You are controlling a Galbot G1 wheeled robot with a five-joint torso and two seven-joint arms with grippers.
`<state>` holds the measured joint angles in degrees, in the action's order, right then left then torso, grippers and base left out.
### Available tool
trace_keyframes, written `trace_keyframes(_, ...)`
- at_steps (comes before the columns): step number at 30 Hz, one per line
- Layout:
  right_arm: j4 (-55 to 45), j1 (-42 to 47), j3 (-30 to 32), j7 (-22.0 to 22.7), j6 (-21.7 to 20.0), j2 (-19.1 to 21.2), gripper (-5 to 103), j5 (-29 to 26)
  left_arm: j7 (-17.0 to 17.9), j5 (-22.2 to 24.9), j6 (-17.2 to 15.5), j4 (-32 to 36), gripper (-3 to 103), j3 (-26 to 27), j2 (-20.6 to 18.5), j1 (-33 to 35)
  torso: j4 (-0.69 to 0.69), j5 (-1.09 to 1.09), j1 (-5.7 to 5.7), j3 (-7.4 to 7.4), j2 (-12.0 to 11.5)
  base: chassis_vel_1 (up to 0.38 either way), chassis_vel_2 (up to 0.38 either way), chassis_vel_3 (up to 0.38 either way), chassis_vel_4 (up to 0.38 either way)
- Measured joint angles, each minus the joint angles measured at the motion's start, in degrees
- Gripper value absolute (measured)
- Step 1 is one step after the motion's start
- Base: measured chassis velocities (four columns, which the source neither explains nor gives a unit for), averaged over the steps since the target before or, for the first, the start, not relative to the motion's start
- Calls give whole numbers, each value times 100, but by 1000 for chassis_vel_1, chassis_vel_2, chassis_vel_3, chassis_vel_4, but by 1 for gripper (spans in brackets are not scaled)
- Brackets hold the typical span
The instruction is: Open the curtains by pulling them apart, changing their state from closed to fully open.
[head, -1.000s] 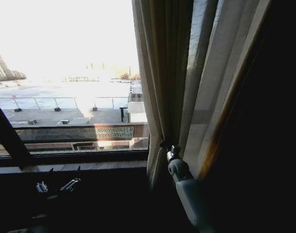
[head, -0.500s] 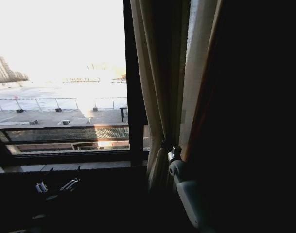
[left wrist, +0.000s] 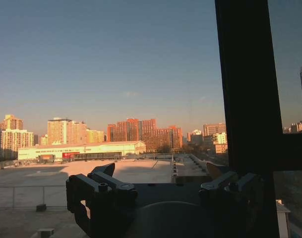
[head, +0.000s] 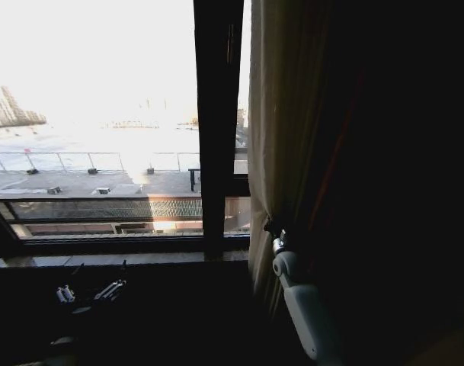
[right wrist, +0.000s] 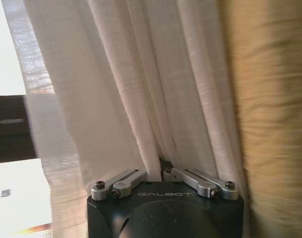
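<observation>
Daylight pours in through the window (head: 94,114) in the head view and blows the sky out to plain white glare. Everything indoors is backlit and falls near black: the frame bar (head: 216,130), the sill, the right third of the view. The curtains (head: 281,130) catch a dim yellowish glow. The left wrist view is evenly lit, warm and low-sunned. The right wrist view shows soft light on the curtains' pleats, with smeared blur along the tan edge.

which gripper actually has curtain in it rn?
The right gripper: shut on a pinched fold of the sheer curtain. The left gripper hangs open and empty, low by the sill.
</observation>
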<state>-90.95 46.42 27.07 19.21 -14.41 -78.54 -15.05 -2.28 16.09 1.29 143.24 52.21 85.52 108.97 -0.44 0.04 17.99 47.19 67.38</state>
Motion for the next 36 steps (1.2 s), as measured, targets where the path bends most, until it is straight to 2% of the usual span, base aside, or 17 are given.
trace_keyframes(11, 225, -98, 625, 696, 1, 285, 0, -16, -81, -1, 66, 0, 100, -39, 38, -5, 1, -3, 0, 0, 0, 0, 0, 0, 0)
trace_keyframes(18, 46, 15, 580, 532, -23, 352, -1, -108, -90, 4, 78, 0, 100, -27, 50, -26, -1, -1, 0, 0, 0, 0, 0, 0, 0)
trace_keyframes(20, -271, 224, 459, 233, -131, 387, 10, -259, -91, 9, 67, 0, 100, -27, 56, -53, -2, -1, 0, 0, 0, 0, 0, 0, 0)
trace_keyframes(22, -980, 714, 199, -316, -330, 435, 20, -380, -47, 31, -35, 0, 100, -27, 53, -123, 1, -4, 0, 0, 0, 0, 0, 0, 0)
trace_keyframes(24, -1106, 805, 161, -416, -386, 444, 20, -380, -27, 33, -61, 0, 100, -27, 49, -137, 1, -4, 0, 0, 0, 0, 0, 0, 0)
trace_keyframes(26, -1728, 1283, -33, -914, -702, 480, 31, -297, 103, 64, -244, 0, 100, -39, 31, -243, 0, -4, 0, 0, 0, 0, 0, 0, 0)
trace_keyframes(27, -1900, 1421, -84, -998, -784, 484, 37, -244, 155, 71, -317, 0, 100, -44, 27, -284, 1, -4, 0, 0, 0, 0, 0, 0, 0)
trace_keyframes(28, -1900, 1421, -84, -998, -784, 484, 37, -244, 155, 71, -317, 0, 100, -44, 27, -284, 1, -4, 0, 0, 0, 0, 0, 0, 0)
trace_keyframes(30, -2266, 1743, -220, -1063, -881, 479, 47, -132, 235, 88, -492, 0, 100, -58, 14, -391, 0, -3, -1, -1, 0, 0, 0, 0, 0)
trace_keyframes(31, -2266, 1743, -220, -1063, -881, 479, 47, -132, 235, 88, -492, 0, 100, -58, 14, -391, 0, -3, -1, -1, 0, 0, 0, 0, 0)
trace_keyframes(33, -2628, 2084, -308, -1072, -903, 490, 58, -3, 314, 171, -747, 0, 100, -60, -20, -512, 0, -3, -1, -1, 0, 0, 0, 0, 0)
trace_keyframes(36, -2810, 2350, -340, -1138, -792, 549, 63, 176, 344, 224, -932, 0, 100, -58, -42, -585, 0, -4, 0, -1, 0, 0, 0, 0, 0)
